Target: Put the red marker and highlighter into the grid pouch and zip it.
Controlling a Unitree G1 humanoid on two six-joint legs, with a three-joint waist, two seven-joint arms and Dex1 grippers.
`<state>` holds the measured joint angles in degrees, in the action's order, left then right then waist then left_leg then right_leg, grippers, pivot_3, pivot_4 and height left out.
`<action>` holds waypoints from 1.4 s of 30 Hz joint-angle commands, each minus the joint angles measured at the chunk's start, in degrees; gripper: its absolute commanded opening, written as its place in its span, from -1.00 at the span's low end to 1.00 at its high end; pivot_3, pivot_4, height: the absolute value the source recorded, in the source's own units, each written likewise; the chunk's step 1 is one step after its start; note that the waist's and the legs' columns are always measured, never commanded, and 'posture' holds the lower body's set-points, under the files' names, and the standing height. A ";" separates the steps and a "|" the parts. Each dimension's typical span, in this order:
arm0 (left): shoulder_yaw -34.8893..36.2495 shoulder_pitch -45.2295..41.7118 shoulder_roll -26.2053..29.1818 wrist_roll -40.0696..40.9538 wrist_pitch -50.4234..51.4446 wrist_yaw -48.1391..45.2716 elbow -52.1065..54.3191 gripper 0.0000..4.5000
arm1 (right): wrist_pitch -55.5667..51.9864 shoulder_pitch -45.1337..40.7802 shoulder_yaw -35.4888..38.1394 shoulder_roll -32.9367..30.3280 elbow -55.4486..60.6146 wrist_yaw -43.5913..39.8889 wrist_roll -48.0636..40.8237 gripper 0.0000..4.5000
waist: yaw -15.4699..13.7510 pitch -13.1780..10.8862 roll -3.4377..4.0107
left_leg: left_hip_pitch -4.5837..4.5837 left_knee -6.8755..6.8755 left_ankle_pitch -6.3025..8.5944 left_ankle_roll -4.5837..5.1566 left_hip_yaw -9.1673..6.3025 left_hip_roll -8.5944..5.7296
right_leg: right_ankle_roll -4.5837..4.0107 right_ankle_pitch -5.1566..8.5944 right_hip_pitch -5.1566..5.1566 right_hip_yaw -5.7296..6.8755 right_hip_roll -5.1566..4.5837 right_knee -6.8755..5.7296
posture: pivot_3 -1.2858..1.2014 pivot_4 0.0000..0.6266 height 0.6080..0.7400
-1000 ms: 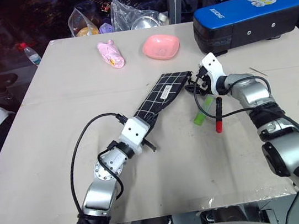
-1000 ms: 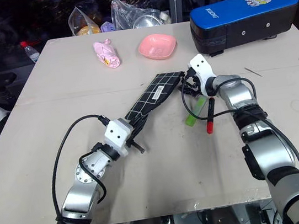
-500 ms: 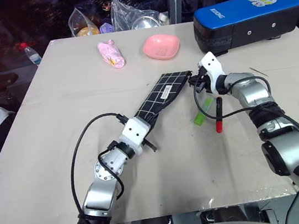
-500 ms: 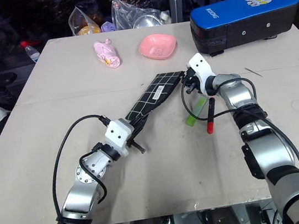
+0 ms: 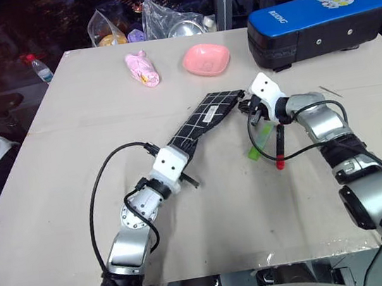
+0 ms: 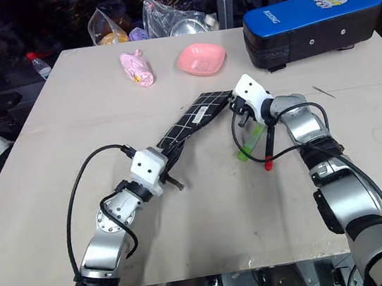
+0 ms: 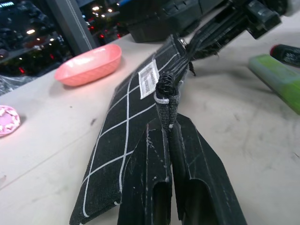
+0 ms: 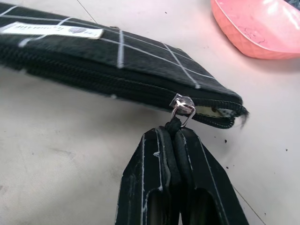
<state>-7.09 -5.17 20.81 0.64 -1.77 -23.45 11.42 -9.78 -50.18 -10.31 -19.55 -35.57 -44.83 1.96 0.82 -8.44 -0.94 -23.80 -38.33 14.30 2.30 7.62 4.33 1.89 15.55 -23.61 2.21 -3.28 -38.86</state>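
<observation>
Change at the right end, told in its turn.

At the left, clamps the near tab of the pouch (image 5: 205, 119) in the left gripper (image 7: 168, 129), fingers pressed together on the fabric loop; same hold as a second ago, no shift. Keeps that end raised off the table (image 5: 68, 132), pouch stretched away and rightward, label up.

At the pouch's far end, now pinches the zip pull (image 8: 175, 123) in the right gripper (image 8: 174, 133). A second ago stood spread just beside that end; half a second ago closing; now shut tight on the dark cord under the silver slider (image 8: 182, 105). Wrist also rolled a little meanwhile, in the head views.

Means, probably: both ends held, ready to draw the slider along toward the left gripper and open the pouch. Teeth look closed along the length, with a short gap past the slider only. Nothing inside yet, as far as can be judged.

Further right, just beside the right gripper: highlighter (image 5: 260, 141) flat on the table, then marker (image 5: 279, 146) alongside it, red end nearest. Both outside the pouch, untouched.

Hard to make out: pull's tip, buried between the right fingers; zip's near end, behind the left fingers; pouch interior; parts of highlighter and marker crossed by the right arm's cable (image 5: 251, 129).
</observation>
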 commanded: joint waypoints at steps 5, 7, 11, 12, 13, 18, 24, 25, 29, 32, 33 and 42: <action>0.40 -0.83 -0.96 -0.88 -0.64 0.51 1.67 -1.00 | -0.60 1.51 -1.00 -1.34 8.97 -3.18 -0.22 -0.97 | -0.02 0.00 0.00 | 0.00 0.00 0.00 0.00 -0.01 0.00 | 0.00 0.00 0.00 0.01 0.00 0.01 | 0.03 -0.52 1.00; 0.34 -0.89 -1.04 -0.96 -0.68 0.40 1.53 -1.00 | -1.06 2.13 -1.31 -1.42 10.65 -3.86 -0.28 -0.97 | -0.02 0.00 0.00 | 0.00 0.01 0.00 0.00 -0.01 0.00 | 0.00 0.00 0.00 0.00 0.00 0.01 | 0.03 -0.52 1.00; 0.26 -1.01 -1.17 -1.10 -0.77 0.12 1.25 -1.00 | -1.65 2.91 -1.92 -1.68 12.99 -4.65 0.00 -0.97 | -0.02 0.00 0.00 | 0.00 0.01 0.00 0.00 -0.01 0.00 | 0.00 0.00 0.00 0.01 0.00 0.01 | 0.03 -0.52 1.00; 0.26 -1.04 -1.19 -1.12 -0.78 0.06 1.19 -1.00 | -1.70 3.05 -2.06 -1.79 13.46 -4.84 0.07 -0.97 | -0.02 0.00 0.00 | 0.00 0.01 0.00 0.00 -0.01 0.00 | 0.00 0.00 0.00 0.01 0.00 0.01 | 0.03 -0.52 1.00; 0.26 -1.07 -1.22 -1.13 -0.79 0.02 1.12 -1.00 | -1.76 3.17 -2.17 -1.87 13.83 -5.03 0.10 -0.97 | -0.03 0.00 0.00 | 0.00 0.01 0.00 0.00 -0.01 0.00 | 0.00 0.00 0.00 0.01 0.00 0.01 | 0.03 -0.52 1.00; 0.19 -1.23 -1.41 -1.24 -0.83 0.01 0.84 -1.00 | -2.11 3.96 -2.81 -2.48 15.66 -6.09 -0.02 -0.97 | -0.04 0.00 0.00 | 0.00 0.00 0.00 0.00 -0.01 0.00 | 0.00 0.00 0.00 0.01 0.00 0.02 | 0.03 -0.52 1.00; 0.45 -1.28 -1.44 -1.35 -0.91 0.19 0.73 -1.00 | -2.10 4.67 -2.73 -3.98 16.90 -7.87 -0.26 -0.97 | -0.07 0.00 0.00 | 0.00 0.01 0.00 0.01 -0.02 -0.01 | 0.00 0.00 0.00 0.01 0.00 0.02 | 0.03 -0.52 1.00; 0.60 -1.30 -1.42 -1.48 -0.99 0.39 0.71 -1.00 | -2.11 4.71 -2.57 -4.32 17.04 -8.21 -0.36 -0.97 | -0.07 0.00 0.00 | 0.00 0.01 0.00 0.01 -0.02 -0.01 | 0.00 0.00 0.00 0.01 0.00 0.02 | 0.03 -0.52 1.00; 1.48 -1.55 -1.47 -2.25 -1.59 1.62 0.37 -1.00 | -2.08 4.68 -2.37 -5.17 17.23 -9.20 -0.51 -0.97 | -0.06 0.00 0.00 | 0.00 0.01 0.00 0.01 -0.02 -0.02 | 0.00 0.00 0.00 0.01 0.00 0.02 | 0.03 -0.52 1.00; 2.39 -2.13 -1.74 -3.12 -2.38 3.49 0.08 -1.00 | -2.33 4.77 -2.35 -5.45 17.86 -9.94 -0.68 -0.97 | -0.07 0.00 0.00 | 0.00 0.01 0.00 0.01 -0.03 -0.02 | 0.00 0.00 0.00 0.01 0.00 0.02 | 0.03 -0.52 1.00; 2.59 -2.36 -1.85 -3.31 -2.57 3.87 -0.02 -1.00 | -2.46 4.79 -2.37 -5.41 18.04 -10.09 -0.75 -0.97 | -0.07 0.00 0.00 | 0.00 0.00 0.00 0.01 -0.02 -0.03 | 0.00 0.00 0.00 0.01 0.00 0.02 | 0.03 -0.52 1.00; 3.54 -3.97 -1.86 -4.56 -4.25 5.67 -1.39 -1.00 | -3.91 4.98 -2.34 -4.92 20.68 -11.37 -1.62 -0.97 | -0.09 0.00 0.00 | -0.01 0.01 0.01 0.01 -0.02 -0.02 | 0.00 0.00 0.00 0.02 0.00 0.03 | 0.03 -0.52 1.00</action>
<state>-3.97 -8.44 19.00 -3.37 -4.34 -18.31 9.36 -13.59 -44.80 -12.72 -24.52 -18.21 -55.40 1.78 0.73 -8.44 -0.94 -23.81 -38.33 14.30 2.31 7.59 4.30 1.89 15.55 -23.61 2.23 -3.28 -38.83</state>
